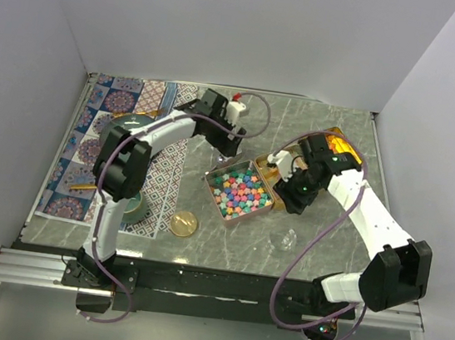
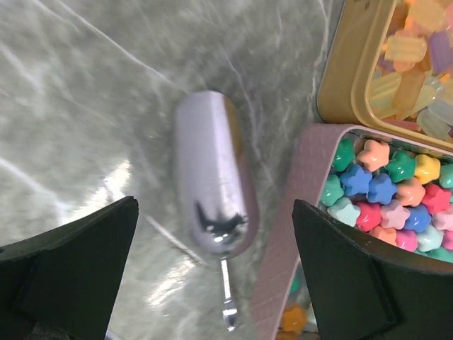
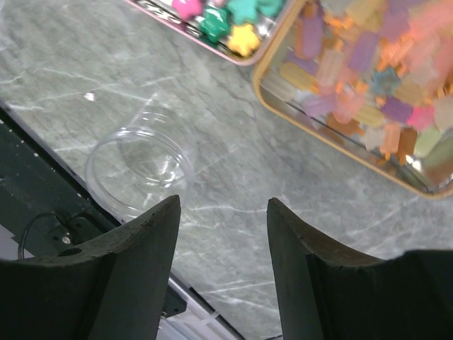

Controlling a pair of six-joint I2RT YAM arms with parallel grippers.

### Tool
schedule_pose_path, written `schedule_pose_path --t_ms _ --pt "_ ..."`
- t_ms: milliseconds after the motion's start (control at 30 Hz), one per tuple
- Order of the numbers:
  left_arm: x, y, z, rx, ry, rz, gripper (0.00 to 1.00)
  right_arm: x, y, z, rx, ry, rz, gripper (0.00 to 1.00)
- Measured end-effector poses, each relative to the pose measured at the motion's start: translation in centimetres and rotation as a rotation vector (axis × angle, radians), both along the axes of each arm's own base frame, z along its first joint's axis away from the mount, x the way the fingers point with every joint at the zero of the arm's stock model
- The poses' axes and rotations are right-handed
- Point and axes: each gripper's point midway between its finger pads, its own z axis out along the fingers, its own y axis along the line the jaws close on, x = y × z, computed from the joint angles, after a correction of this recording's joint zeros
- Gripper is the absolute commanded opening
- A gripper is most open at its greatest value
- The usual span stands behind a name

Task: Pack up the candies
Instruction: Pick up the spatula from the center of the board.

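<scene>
Candies (image 1: 240, 190) in pastel star shapes are heaped in a pink tin (image 1: 270, 207) at the middle of the table (image 1: 226, 245). Translucent gummy pieces (image 3: 368, 78) are held in a gold tin (image 3: 265, 81) set just beside it to the far right. Only a narrow strip of bare stone is left between the pink tin's far-left wall and a shiny metal scoop (image 2: 212, 177), which is laid flat on the surface. Wider open stone is seen to the near right of the tins, where a clear jar (image 3: 138, 170) is stood close to the table's near edge. A round gold lid (image 1: 183, 223) is placed to the near left of the pink tin, apart from it.

The left arm is stretched far across the table with its wrist bent down. The left gripper (image 2: 212, 273) is hung over the scoop with its jaws spread wide, one finger on each side and neither touching it. The right arm is folded in from the right, and the right gripper (image 3: 223, 262) is held above bare stone between the jar and the gold tin, its jaws parted with nothing between them.

The top is of grey-green veined stone, a patterned mat (image 1: 127, 106) is spread over its left part, and plain white walls (image 1: 229, 28) are raised on three sides.
</scene>
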Motion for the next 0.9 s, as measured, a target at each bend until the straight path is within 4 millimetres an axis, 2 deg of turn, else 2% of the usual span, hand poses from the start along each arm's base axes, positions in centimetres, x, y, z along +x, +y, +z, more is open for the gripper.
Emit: schedule_pose_path --t_ms 100,233,400,533,700,733,900 --pt "-1.0 -0.5 -1.8 0.037 0.046 0.009 0.97 0.5 -1.0 0.2 0.003 -0.001 -0.054 0.6" --pt "-1.4 0.1 -3.2 0.078 0.08 0.037 0.98 1.5 -2.0 1.0 0.014 -0.025 -0.107 0.6" --pt "-1.1 0.5 -3.8 0.083 0.12 0.091 0.99 1.9 -2.2 1.3 0.025 -0.032 -0.134 0.6" --pt "-0.6 0.6 -4.4 0.081 0.138 0.124 0.95 1.9 -2.0 1.3 0.037 -0.027 -0.135 0.6" --pt "-1.1 1.0 -5.2 0.111 0.163 0.115 0.88 1.8 -2.0 1.3 0.038 -0.027 -0.135 0.59" --pt "-1.2 1.0 -5.4 0.116 0.167 0.111 0.86 1.8 -2.0 1.3 0.038 -0.027 -0.135 0.59" --pt "-1.3 1.1 -5.5 0.135 0.16 0.087 0.55 1.9 -2.0 1.3 0.039 -0.029 -0.136 0.59"
